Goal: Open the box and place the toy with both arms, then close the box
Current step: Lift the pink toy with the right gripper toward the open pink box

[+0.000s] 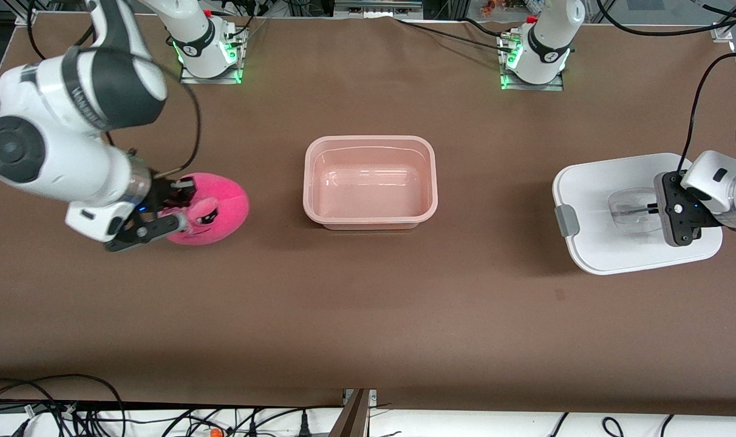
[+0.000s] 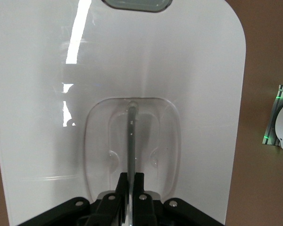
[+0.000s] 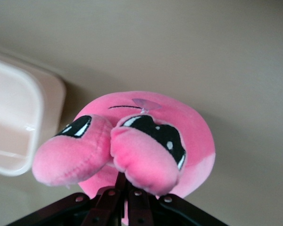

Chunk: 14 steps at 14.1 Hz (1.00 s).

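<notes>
The pale pink tub (image 1: 370, 220) of the box stands open and empty at the table's middle. Its white lid (image 1: 611, 243) lies flat at the left arm's end. My left gripper (image 1: 652, 209) is shut on the thin rib of the clear centre handle (image 2: 131, 132). One grey clip (image 1: 567, 220) shows on the lid's edge, also in the left wrist view (image 2: 137, 4). The bright pink toy (image 1: 219, 206) is at the right arm's end, up off the table. My right gripper (image 1: 183, 212) is shut on it; in the right wrist view the fingers (image 3: 125, 183) pinch it under its ear flaps (image 3: 146, 155).
The two arm bases (image 1: 207, 54) (image 1: 535, 60) with green lights stand at the table's farthest edge. Cables lie along the edge nearest the camera. The tub's corner (image 3: 19, 117) shows beside the toy in the right wrist view.
</notes>
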{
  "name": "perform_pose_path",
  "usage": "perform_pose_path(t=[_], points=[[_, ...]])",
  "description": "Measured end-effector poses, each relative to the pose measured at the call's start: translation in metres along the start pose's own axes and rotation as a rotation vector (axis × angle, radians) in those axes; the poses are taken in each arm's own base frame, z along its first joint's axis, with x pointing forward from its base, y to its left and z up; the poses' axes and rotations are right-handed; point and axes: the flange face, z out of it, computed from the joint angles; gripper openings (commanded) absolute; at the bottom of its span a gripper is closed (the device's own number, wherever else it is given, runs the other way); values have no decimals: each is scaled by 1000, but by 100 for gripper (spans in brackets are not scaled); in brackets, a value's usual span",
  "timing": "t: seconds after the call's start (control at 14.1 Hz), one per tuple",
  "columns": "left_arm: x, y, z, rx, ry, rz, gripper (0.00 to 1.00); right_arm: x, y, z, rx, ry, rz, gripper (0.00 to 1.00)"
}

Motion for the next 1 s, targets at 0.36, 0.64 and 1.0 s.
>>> perform_pose_path(t=[0.36, 0.64, 1.0], points=[[0, 0, 0, 0, 0, 1, 0, -5, -133, -8, -31, -21, -233, 0], [0, 0, 0, 0, 0, 0, 0, -14, -220, 3, -119, -27, -433, 0], [0, 0, 0, -1, 0, 1, 0, -15, -293, 36, -269, -26, -682, 0]])
